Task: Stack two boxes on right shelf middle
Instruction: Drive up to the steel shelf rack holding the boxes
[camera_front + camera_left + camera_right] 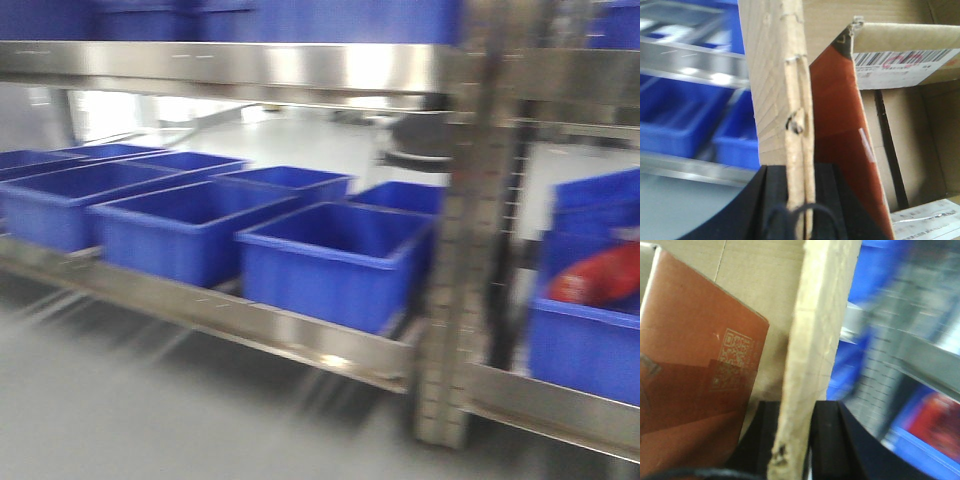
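Observation:
A brown corrugated cardboard box is held by both grippers at its upright walls. In the left wrist view my left gripper point(800, 202) is shut on the frayed edge of one box wall point(777, 75). In the right wrist view my right gripper point(797, 440) is shut on the opposite box wall point(822, 310). Inside the box lie a red-brown packet point(832, 125), which also shows in the right wrist view point(695, 370), and cardboard with a white barcode label point(905, 62). I cannot tell a second box apart. The stainless shelf's lip point(300, 335) lies ahead in the blurred front view; neither the grippers nor the box show there.
Several open blue bins point(330, 255) fill the shelf's left bay. A grey perforated upright point(470, 250) divides it from the right bay, where a blue bin point(585, 340) holds a red item point(600, 275). An upper steel shelf point(250, 65) carries more blue bins. Grey floor lies below.

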